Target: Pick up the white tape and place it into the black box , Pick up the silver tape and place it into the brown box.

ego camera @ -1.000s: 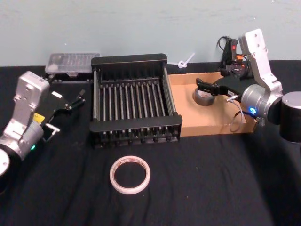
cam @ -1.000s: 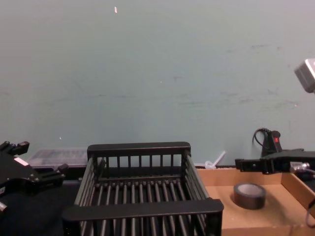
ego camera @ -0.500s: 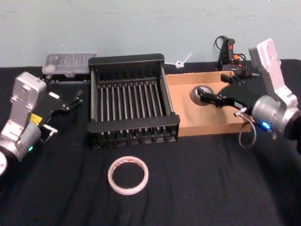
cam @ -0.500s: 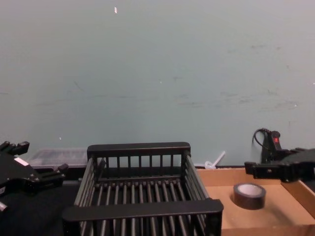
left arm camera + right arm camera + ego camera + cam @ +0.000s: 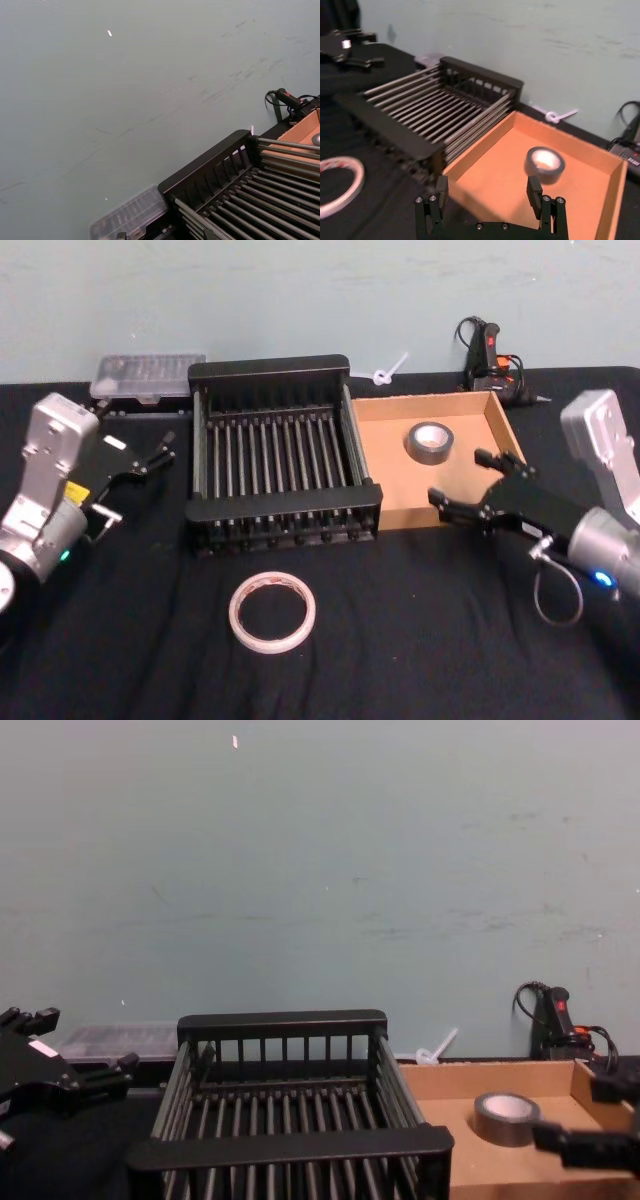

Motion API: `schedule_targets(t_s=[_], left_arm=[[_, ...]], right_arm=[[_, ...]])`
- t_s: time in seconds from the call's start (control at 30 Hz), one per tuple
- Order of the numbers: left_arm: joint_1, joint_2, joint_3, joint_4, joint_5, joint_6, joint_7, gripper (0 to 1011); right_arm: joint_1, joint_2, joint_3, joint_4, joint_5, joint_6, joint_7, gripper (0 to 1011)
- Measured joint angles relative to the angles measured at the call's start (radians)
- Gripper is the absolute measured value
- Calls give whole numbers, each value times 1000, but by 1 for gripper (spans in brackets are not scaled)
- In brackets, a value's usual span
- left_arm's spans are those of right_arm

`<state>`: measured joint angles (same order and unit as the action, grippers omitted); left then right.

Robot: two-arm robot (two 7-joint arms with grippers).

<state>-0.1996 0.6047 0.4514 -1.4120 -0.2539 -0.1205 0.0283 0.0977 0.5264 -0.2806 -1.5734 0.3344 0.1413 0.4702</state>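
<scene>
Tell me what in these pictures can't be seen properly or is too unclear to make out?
- White tape: red marks on its core too small to read in the head view; cut off by the edge and blurred in the right wrist view.
- Right gripper: blurred and cut off by the edge in the chest view.
- Clear case behind the left gripper: contents too small to tell.
- Silver tape: underside hidden against the brown box.

Black-clothed desk (image 5: 400, 640) under everything. Clear plastic case (image 5: 150, 375) lying flat at the far left edge against the pale green wall (image 5: 300, 290). White cable tie (image 5: 390, 370) near the wall; black glue gun (image 5: 487, 348) with tangled cord at far right.
</scene>
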Motion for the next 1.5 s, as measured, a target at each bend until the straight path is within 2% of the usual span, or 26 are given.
schedule_targets(t_s=[0.1, 0.3, 0.63, 0.73, 1.03, 1.5], left_arm=[[0, 0, 0, 0, 0, 0, 0, 1001], [0, 0, 0, 0, 0, 0, 0, 1001], [0, 0, 0, 0, 0, 0, 0, 1001], [0, 0, 0, 0, 0, 0, 0, 1001], [0, 0, 0, 0, 0, 0, 0, 1001], [0, 0, 0, 0, 0, 0, 0, 1001]], right_arm=[[-23, 18, -2, -9, 10, -14, 13, 1002], [-52, 53, -32, -20, 24, -39, 54, 1002], [-9, 66, -129, -11, 8, -46, 110, 1002], [24, 61, -169, -2, -5, -34, 125, 1002], [112, 29, -251, 41, -23, -20, 166, 1002], [242, -30, -356, 140, -41, -31, 232, 1002]])
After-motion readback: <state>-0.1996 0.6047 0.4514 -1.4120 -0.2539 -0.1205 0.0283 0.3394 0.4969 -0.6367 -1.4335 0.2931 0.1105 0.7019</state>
